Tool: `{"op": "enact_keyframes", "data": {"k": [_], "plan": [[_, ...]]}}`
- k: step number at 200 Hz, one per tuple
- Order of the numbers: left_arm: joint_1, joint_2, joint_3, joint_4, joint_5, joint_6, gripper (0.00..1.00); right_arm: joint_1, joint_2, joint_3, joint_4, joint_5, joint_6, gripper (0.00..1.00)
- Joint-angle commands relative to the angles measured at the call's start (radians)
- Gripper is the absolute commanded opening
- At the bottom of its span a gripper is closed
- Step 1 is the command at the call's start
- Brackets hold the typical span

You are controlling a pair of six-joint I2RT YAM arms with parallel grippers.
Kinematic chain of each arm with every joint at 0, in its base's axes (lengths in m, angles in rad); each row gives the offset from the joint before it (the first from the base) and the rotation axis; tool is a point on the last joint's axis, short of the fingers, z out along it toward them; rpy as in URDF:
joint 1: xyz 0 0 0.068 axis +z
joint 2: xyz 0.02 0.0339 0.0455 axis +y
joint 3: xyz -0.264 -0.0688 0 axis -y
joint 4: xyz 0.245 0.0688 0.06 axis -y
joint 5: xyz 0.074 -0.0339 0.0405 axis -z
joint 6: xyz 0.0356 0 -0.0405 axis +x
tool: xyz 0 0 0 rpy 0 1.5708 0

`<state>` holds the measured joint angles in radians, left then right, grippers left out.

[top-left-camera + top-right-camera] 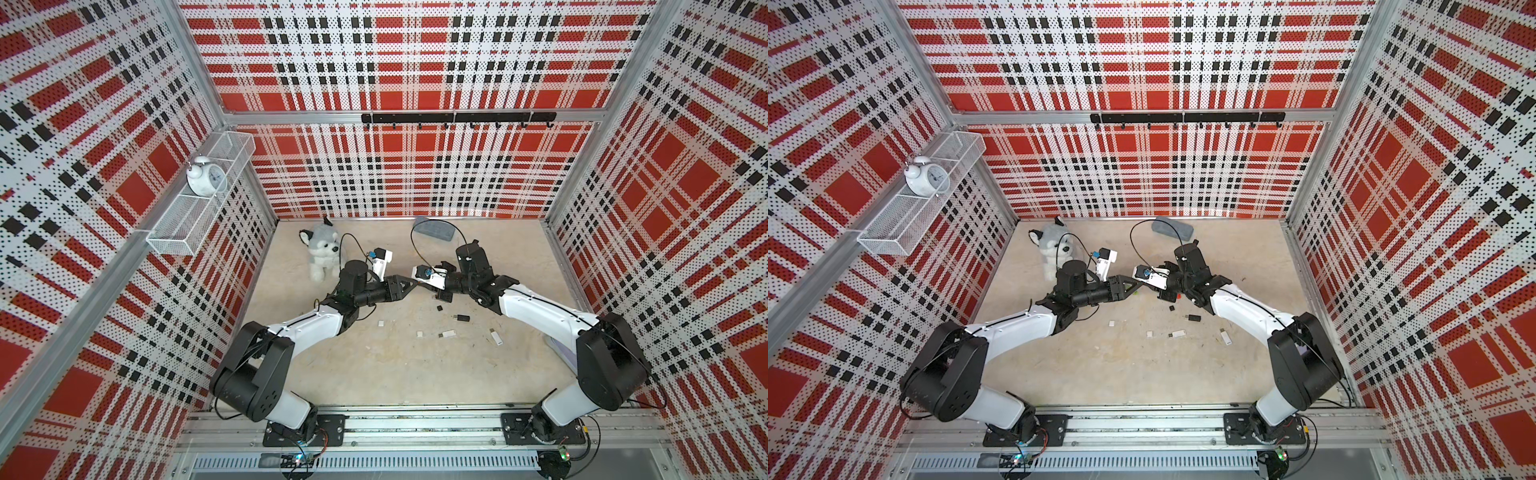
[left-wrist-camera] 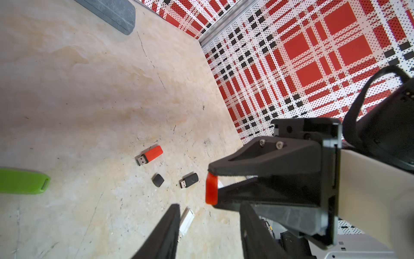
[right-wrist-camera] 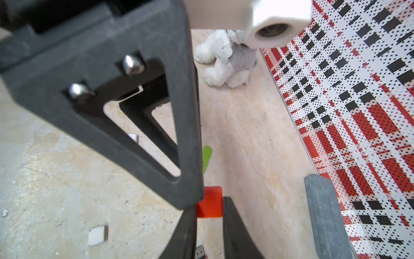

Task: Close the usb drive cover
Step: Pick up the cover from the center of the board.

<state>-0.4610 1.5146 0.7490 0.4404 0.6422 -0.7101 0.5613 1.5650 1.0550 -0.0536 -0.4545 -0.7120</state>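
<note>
The red usb cover (image 3: 209, 205) is pinched between the fingertips of my right gripper (image 3: 210, 207), above the table. In the left wrist view the same cover (image 2: 211, 189) sticks out of the right gripper's black fingers (image 2: 257, 157). My left gripper (image 2: 209, 205) faces it tip to tip, jaws apart, with nothing between them. Neither left finger (image 3: 186, 134) touches the cover. The red usb drive (image 2: 149, 155) lies flat on the table with its metal plug bare, below both grippers. Both grippers meet mid-table in a top view, left (image 1: 420, 284) and right (image 1: 441, 293).
On the table lie a black usb drive (image 2: 189, 180), a black cap (image 2: 158, 180), a white drive (image 2: 187, 220) and a green piece (image 2: 22, 181). More white drives (image 1: 448, 333) and caps (image 1: 380, 323) lie nearer the front. A plush husky (image 1: 322, 251) and a grey case (image 1: 434, 232) are at the back.
</note>
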Motion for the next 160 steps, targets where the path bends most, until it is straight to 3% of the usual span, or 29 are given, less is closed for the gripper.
{"op": "enact_keyframes", "data": {"k": [1, 160], "plan": [[-0.004, 0.013, 0.041, 0.043, 0.027, -0.003, 0.44, 0.006, -0.028, -0.001, 0.015, -0.016, 0.013, 0.22], [-0.002, 0.061, 0.061, 0.067, 0.065, -0.023, 0.22, 0.006, -0.023, 0.002, 0.010, -0.049, 0.001, 0.22]]}}
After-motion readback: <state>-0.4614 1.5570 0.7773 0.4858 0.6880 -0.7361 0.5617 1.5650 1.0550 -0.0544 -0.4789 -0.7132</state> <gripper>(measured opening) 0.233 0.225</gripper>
